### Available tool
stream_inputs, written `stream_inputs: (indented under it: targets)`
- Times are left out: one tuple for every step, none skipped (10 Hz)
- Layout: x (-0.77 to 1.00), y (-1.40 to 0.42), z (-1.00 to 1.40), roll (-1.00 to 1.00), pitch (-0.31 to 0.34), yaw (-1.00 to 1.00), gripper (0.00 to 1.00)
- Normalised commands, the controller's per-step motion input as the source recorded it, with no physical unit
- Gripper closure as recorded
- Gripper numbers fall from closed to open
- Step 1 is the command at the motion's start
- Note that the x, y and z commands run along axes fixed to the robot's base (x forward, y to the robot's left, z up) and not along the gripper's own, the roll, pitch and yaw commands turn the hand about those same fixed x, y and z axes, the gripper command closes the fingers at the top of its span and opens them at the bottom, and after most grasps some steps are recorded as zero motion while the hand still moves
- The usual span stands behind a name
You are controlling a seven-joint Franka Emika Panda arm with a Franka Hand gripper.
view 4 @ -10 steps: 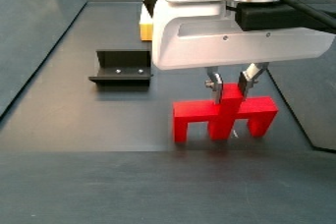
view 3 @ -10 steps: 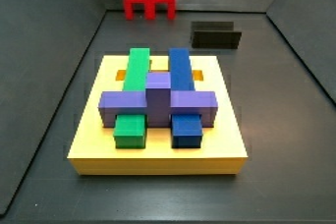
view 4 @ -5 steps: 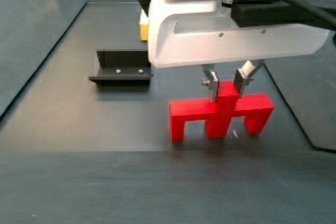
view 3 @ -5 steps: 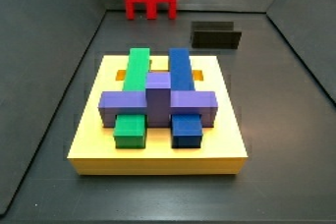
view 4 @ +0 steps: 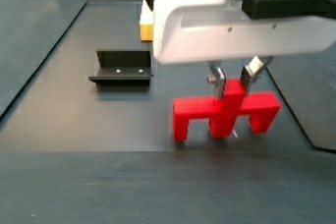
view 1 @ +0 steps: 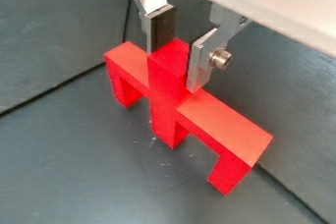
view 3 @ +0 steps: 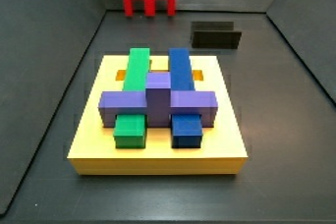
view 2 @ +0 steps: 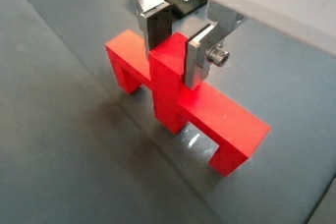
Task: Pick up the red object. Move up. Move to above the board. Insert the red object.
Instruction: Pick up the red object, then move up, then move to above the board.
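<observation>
The red object [view 1: 217, 125] stands upright at the far end of the floor, with its stem between my fingers; it shows in both wrist views [view 2: 221, 122] and both side views [view 3: 151, 3] [view 4: 218, 111]. My gripper [view 1: 180, 56] [view 2: 179, 56] is shut on the stem from above, the silver fingers [view 4: 252, 70] pressing its two sides. A shadow lies under the legs, which sit just off the floor. The yellow board [view 3: 92, 122] lies nearer the front and carries green [view 3: 136, 69], blue [view 3: 180, 69] and purple [view 3: 157, 99] blocks. It is apart from the red object.
The dark fixture [view 3: 217, 36] [view 4: 121, 68] stands on the floor between the board and the red object, off to one side. Grey walls slope up around the floor. The white gripper body [view 4: 237, 27] hides part of the board in a side view.
The red object and my gripper have risen slightly together. The board and fixture have not moved.
</observation>
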Motion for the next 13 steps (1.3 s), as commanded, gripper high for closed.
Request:
stream_inputs:
  targets:
    - [0.0, 0.0, 0.0, 0.0, 0.0, 0.0, 1.0]
    - [0.0, 0.0, 0.0, 0.0, 0.0, 0.0, 1.0]
    - [0.0, 0.0, 0.0, 0.0, 0.0, 0.0, 1.0]
    - [0.0, 0.0, 0.83, 0.0, 0.0, 0.0, 1.0]
    - [-0.01, -0.03, 0.79, -0.01, 0.022, 0.05, 1.0]
    - [-0.03, -0.03, 0.64, 0.0, 0.051, 0.05, 1.0]
    - [0.01, -0.01, 0.25, 0.03, 0.048, 0.03, 1.0]
    - [0.0, 0.0, 1.4, 0.0, 0.0, 0.0, 1.0]
    - [-0.01, 0.0, 1.4, -0.01, 0.009, -0.01, 1.0]
    - [-0.06, -0.01, 1.4, 0.02, 0.018, 0.0, 1.0]
    - [0.0, 0.0, 1.4, 0.01, 0.014, 0.0, 1.0]
    - [0.05, 0.02, 0.63, -0.01, 0.079, 0.0, 1.0]
    - [0.04, 0.01, 0.4, 0.0, 0.093, -0.01, 1.0]
